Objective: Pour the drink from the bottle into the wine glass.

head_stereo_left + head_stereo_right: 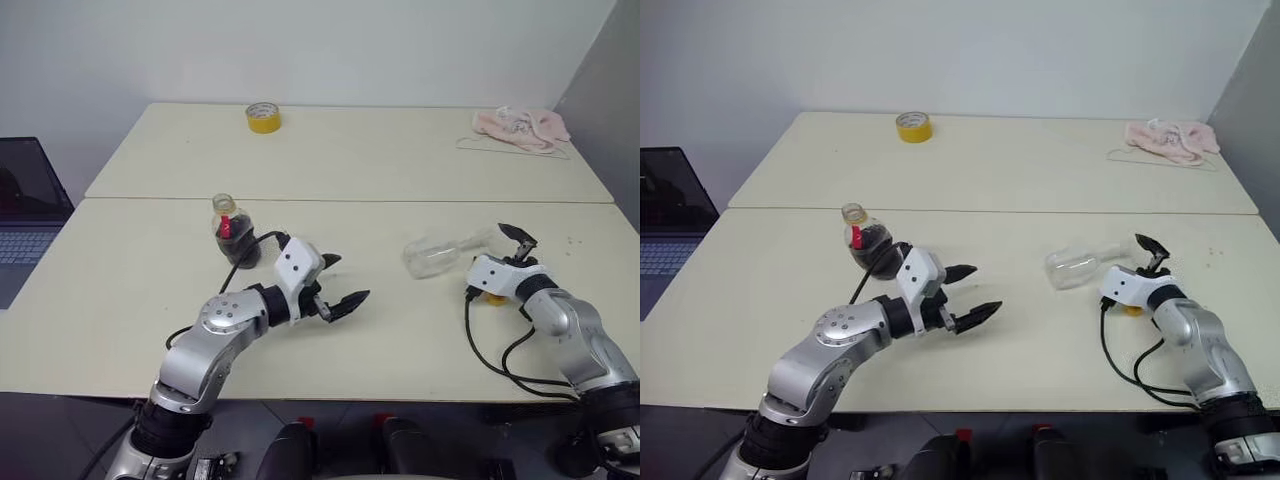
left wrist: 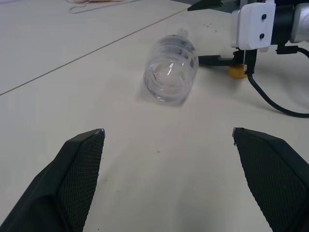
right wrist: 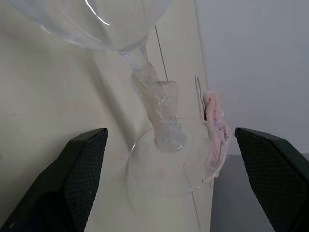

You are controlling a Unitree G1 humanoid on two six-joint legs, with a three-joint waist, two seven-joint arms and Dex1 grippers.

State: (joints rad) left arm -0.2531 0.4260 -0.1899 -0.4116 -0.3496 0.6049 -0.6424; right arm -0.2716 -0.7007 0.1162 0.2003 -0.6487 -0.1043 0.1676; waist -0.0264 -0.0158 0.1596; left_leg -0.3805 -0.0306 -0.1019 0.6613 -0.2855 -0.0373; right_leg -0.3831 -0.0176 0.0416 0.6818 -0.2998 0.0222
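Right wrist view: wine glass [image 3: 159,116] lying on side, right gripper [image 1: 510,250] spread around stem (nothing pinched). Risk: round bowl rolls off. Left gripper [image 1: 335,285] spread, empty; bottle [image 1: 232,232] uncapped, nudge spills drink.

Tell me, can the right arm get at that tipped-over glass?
Probably yes. The glass lies on its side right in front of the right end effector, whose open fingers flank its stem with nothing between.

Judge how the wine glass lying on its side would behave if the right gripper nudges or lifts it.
The wine glass lies on its rounded bowl, so a nudge would probably roll it. It looks empty, so likely light. Smooth clear walls and a thin stem suggest slippery and fragile for the open right gripper.
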